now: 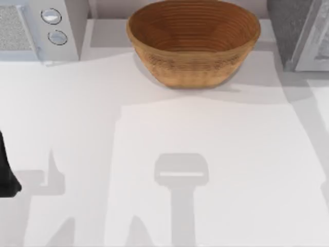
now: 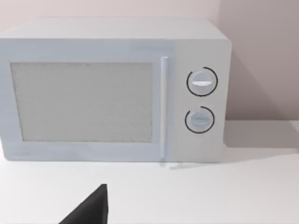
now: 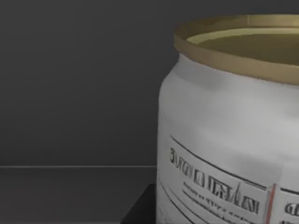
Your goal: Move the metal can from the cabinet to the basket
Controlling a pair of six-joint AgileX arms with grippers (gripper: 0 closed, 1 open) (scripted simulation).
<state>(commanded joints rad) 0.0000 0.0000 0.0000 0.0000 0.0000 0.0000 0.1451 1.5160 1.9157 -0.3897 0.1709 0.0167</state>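
Close before the right wrist camera stands the can (image 3: 229, 140), upright in a dark interior; right end effector's grip: cannot tell. Basket (image 1: 194, 43) sits on the counter (image 1: 154, 154).

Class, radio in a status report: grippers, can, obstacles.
Left arm parked at table's left edge. Right wrist close on metal can, upright in dark interior. Basket empty, back centre. Nothing seen blocking.

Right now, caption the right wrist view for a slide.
Close on the upright metal can, gold rim on top, printed label, against a dark interior.
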